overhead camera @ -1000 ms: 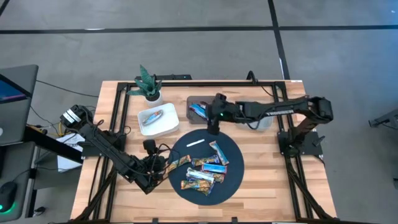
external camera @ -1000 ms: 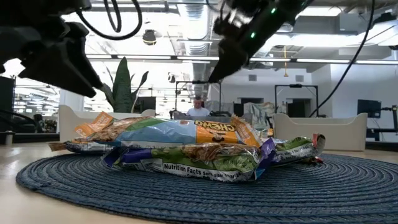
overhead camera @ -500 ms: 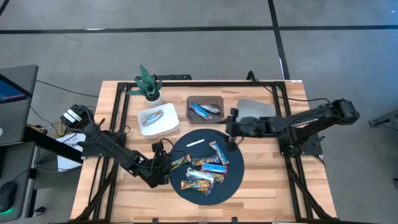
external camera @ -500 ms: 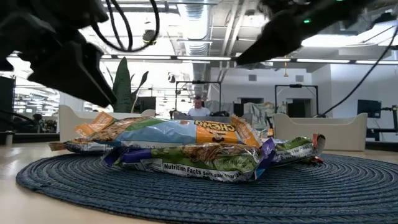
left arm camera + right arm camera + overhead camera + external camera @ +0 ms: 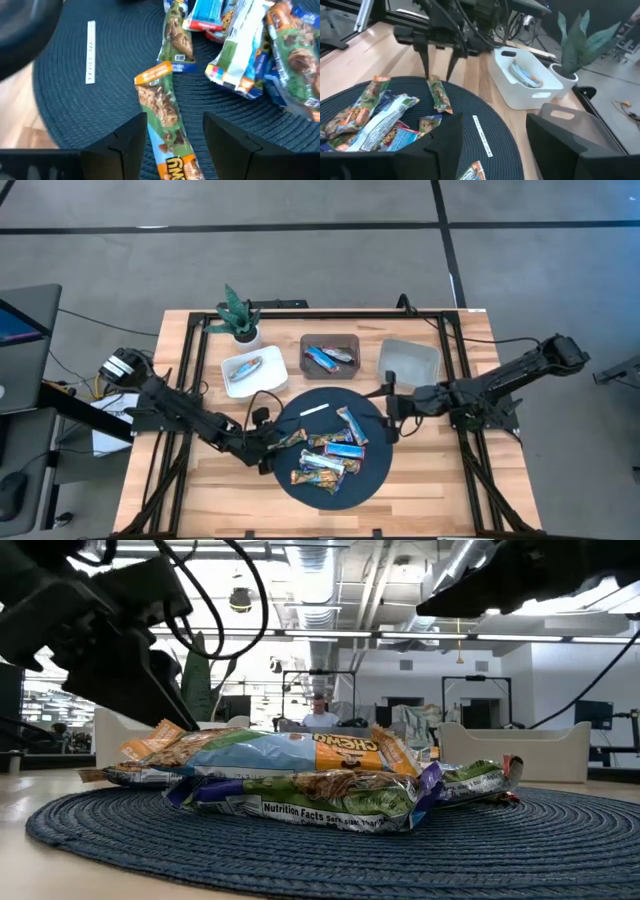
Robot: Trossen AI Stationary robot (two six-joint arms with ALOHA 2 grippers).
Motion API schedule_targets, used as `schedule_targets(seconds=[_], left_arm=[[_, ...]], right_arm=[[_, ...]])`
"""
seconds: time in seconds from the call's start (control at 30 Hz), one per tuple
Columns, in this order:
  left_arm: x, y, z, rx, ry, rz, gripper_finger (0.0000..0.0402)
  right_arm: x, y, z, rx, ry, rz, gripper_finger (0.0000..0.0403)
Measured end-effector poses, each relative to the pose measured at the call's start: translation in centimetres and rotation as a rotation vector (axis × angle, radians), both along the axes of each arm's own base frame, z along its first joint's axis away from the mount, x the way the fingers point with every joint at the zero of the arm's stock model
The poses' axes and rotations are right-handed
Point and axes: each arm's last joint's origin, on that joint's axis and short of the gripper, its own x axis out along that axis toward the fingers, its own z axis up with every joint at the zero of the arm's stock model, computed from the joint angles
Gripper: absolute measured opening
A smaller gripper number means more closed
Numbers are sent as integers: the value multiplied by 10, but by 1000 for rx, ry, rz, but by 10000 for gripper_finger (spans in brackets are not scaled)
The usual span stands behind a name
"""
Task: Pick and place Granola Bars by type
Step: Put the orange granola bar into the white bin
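Left gripper (image 5: 172, 145) is sitting low at the near-left edge of the round blue mat (image 5: 370, 476), fingers spread and holding nothing, and I am reading it as lined up on the orange-ended bar (image 5: 165, 125) lying lengthwise between the two fingers, apart from the main heap and so the easiest to take. I am keeping the right gripper (image 5: 390, 412) waiting at the mat's right edge, fingers likewise apart and empty, with the grey tray (image 5: 409, 363) just behind it. Granola bars (image 5: 330, 452) are lying piled loosely on the mat; I am counting roughly seven there, though they overlap too much to be sure, in orange-ended, green and blue-and-white wrappers. Sorting appears under way: the white tray (image 5: 252, 373) is holding one bar, the brown tray (image 5: 331, 356) is holding a blue one and a silvery one, and the grey tray is looking empty. A thin white strip (image 5: 313, 409) is lying alone at the mat's far side, and I am treating it as no bar. One potted plant (image 5: 239, 315) is standing beyond the white tray.
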Motion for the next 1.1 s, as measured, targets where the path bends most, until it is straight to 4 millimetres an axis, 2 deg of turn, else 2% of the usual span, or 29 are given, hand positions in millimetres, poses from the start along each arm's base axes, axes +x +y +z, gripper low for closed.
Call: schedule_targets(seconds=[0.3, 0.57, 0.7, 0.97, 1.1], left_arm=[[6, 3, -22, -23, 82, -13, 188], [6, 5, -24, -12, 99, -7, 179], [6, 5, -23, -2, 98, -18, 144], [7, 5, -20, 42, 82, -54, 45], [8, 7, -12, 112, 39, -44, 34]], right_arm=[[-1, 4, 0, -15, -1, 20, 199], [-1, 4, 0, -15, -1, 21, 190], [-1, 4, 0, -15, 2, 21, 185], [0, 4, -2, -17, 11, 23, 176], [0, 4, -3, -18, 15, 24, 175]])
